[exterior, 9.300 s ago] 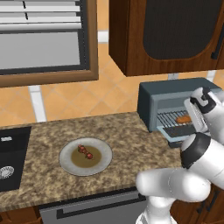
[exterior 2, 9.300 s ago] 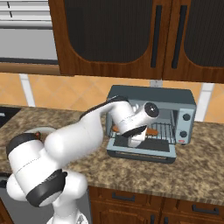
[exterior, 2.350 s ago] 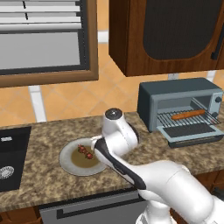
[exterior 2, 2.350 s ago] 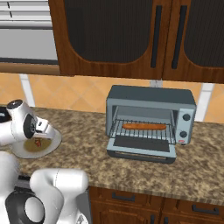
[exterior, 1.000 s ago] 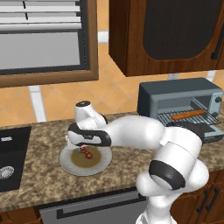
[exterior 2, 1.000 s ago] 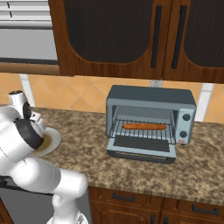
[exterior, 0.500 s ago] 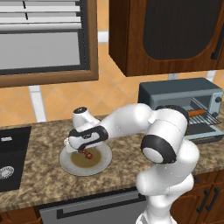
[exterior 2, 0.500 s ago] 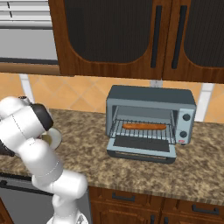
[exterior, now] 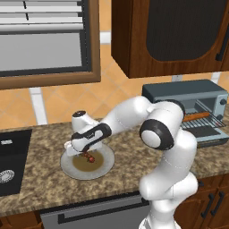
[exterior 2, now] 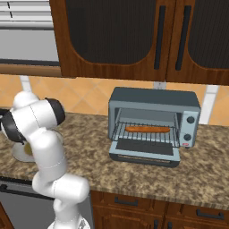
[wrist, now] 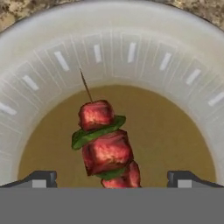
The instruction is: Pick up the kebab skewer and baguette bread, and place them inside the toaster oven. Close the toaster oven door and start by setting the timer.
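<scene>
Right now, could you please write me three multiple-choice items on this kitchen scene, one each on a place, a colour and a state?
1. Where is the baguette bread?
A. on the plate
B. on the rack inside the toaster oven
C. in the sink

2. What colour are the meat chunks on the kebab skewer?
A. dark red
B. yellow
C. white

3. How does the toaster oven door stand?
A. shut
B. folded down open
C. taken off

Answers: 1 B, the orange-brown loaf lies on the wire rack. 2 A, the hand view shows red chunks with green pieces between, on the plate. 3 B, the door lies flat in front of the oven.
</scene>
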